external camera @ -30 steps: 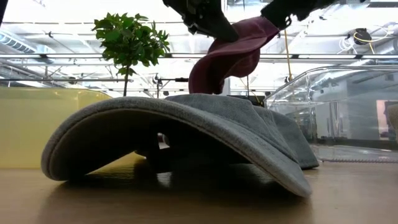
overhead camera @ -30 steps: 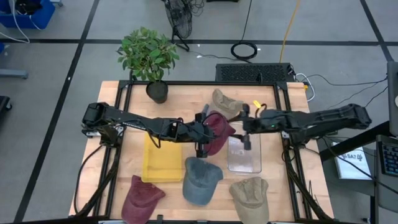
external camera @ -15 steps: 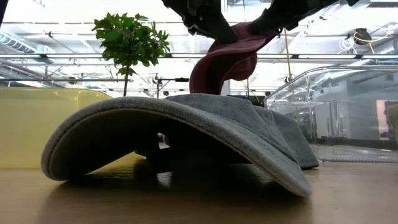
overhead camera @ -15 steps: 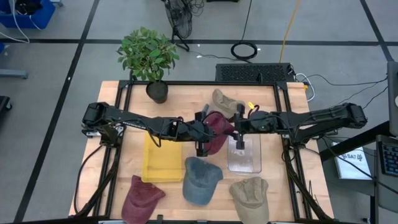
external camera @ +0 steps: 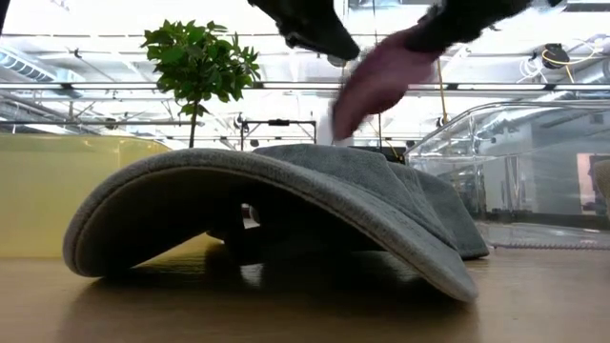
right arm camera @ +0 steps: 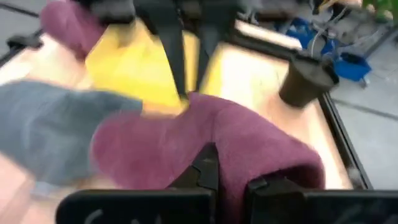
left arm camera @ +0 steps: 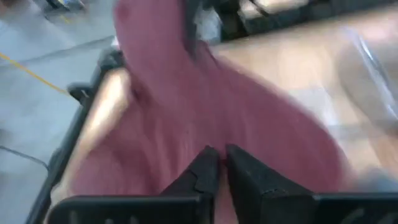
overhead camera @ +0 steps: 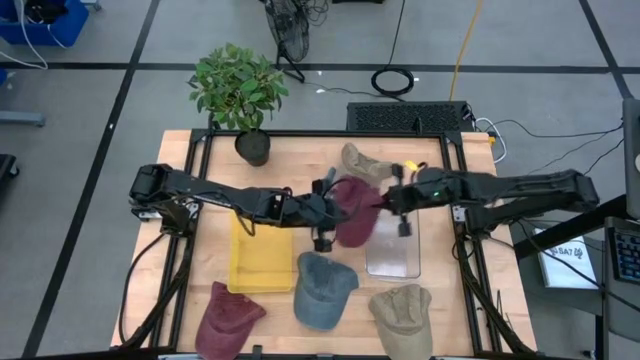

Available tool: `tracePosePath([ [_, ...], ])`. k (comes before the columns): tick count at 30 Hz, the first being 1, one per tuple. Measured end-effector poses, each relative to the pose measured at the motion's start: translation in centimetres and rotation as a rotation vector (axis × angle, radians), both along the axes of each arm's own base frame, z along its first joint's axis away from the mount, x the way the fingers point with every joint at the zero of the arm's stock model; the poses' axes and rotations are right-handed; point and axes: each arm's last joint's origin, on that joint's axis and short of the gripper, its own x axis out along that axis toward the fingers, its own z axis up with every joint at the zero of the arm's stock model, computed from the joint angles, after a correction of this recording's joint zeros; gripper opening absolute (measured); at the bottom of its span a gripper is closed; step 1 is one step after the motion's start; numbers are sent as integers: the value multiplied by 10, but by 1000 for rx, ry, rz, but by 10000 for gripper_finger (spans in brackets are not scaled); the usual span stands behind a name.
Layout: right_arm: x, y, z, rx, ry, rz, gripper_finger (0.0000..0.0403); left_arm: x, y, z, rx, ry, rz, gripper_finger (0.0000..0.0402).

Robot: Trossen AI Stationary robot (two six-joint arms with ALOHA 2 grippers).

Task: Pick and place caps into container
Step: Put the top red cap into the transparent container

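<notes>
A maroon cap [overhead camera: 354, 214] hangs above the table's middle between my two grippers, and it is blurred in the low view [external camera: 367, 90]. My right gripper [overhead camera: 384, 203] is shut on it. My left gripper [overhead camera: 330, 213] stands at the cap's left side. Its fingers [left arm camera: 208, 169] show a narrow gap and sit just behind the cloth, and in the low view [external camera: 319, 24] it stands apart from the cap. A second maroon cap [overhead camera: 228, 318], a blue-grey cap [overhead camera: 322, 290] and two khaki caps [overhead camera: 403, 312] [overhead camera: 360, 160] lie crown-up on the table. My right gripper pinches the maroon cap's right edge [right arm camera: 235, 163] between its two fingers, coming level from the table's right. The cap is lifted clear of the table and hangs slack, slanting down and leftward from the fingers [external camera: 419, 36].
A yellow container [overhead camera: 262, 255] stands left of centre and a clear container [overhead camera: 392, 250] right of centre, under the right gripper. A potted plant [overhead camera: 240, 95] stands at the far edge. The blue-grey cap [external camera: 276, 205] fills the foreground of the low view.
My right gripper went left to the maroon cap and took hold. It then drew back toward the table's right edge. The end of the cap by my left gripper has come away and swung down, and the cap now hangs from my right gripper.
</notes>
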Motion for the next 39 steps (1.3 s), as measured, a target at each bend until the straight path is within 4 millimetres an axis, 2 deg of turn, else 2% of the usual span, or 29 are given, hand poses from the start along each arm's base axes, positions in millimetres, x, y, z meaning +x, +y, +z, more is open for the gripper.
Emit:
tracePosePath([
  [6, -44, -4, 12, 35, 26, 1, 2, -11, -12, 14, 2, -18, -41, 126],
  [11, -61, 3, 14, 135, 41, 79, 1, -28, -21, 23, -10, 39, -57, 176],
  [15, -70, 8, 22, 170, 32, 158, 1, -35, -24, 28, -38, 39, -48, 189],
  [19, -79, 12, 48, 207, -38, 184, 1, -36, -24, 26, -36, 62, -43, 190],
  [24, -90, 14, 57, 225, 28, 196, 1, -40, -23, 22, -51, 114, -24, 191],
  [28, -92, 15, 47, 255, 121, 176, 0, -42, -25, 19, -61, 147, -15, 191],
  [32, -84, 15, 31, 267, 130, 135, 0, -45, -29, 18, -55, 168, -34, 191],
  [39, -76, 15, -11, 256, 242, 128, 0, -46, -34, 18, -51, 168, -50, 191],
])
